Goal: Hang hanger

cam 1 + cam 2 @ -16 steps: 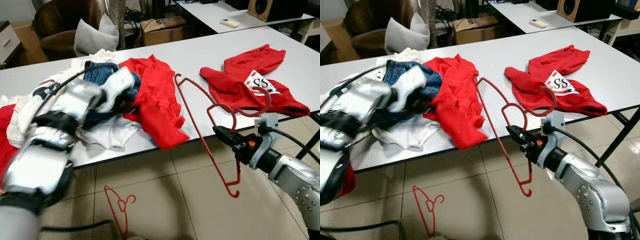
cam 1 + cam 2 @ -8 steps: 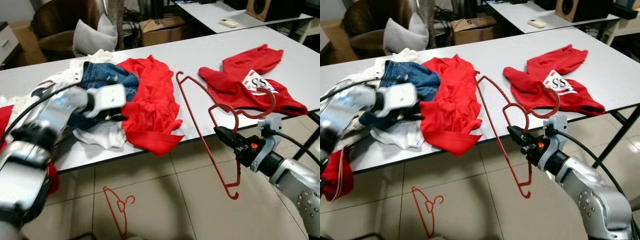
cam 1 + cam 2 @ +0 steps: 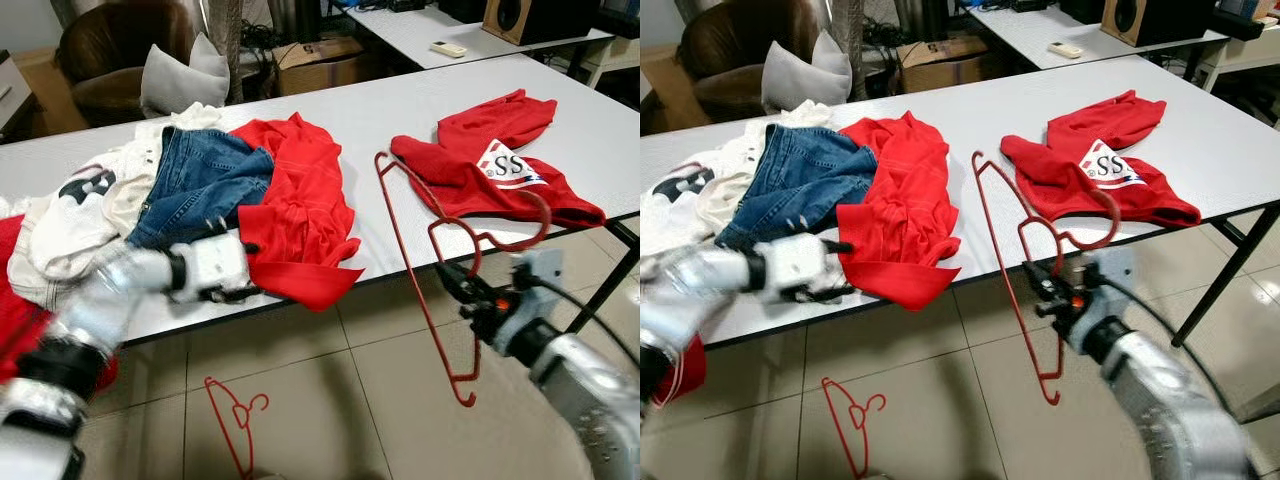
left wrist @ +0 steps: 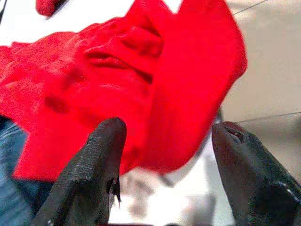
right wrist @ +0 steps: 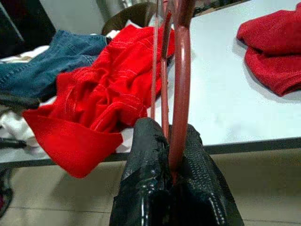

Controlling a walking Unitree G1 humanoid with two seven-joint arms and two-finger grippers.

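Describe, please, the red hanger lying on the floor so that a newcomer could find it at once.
Start at the white table heaped with clothes and look down to the tiled floor before its near edge. The red hanger on the floor lies there below the red shirt. Unlike the held hanger in the right hand, nothing touches it.

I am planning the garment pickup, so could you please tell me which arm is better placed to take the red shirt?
Left: its open tool already faces the crumpled red shirt at the table's edge, while the right tool is shut on the red wire hanger.
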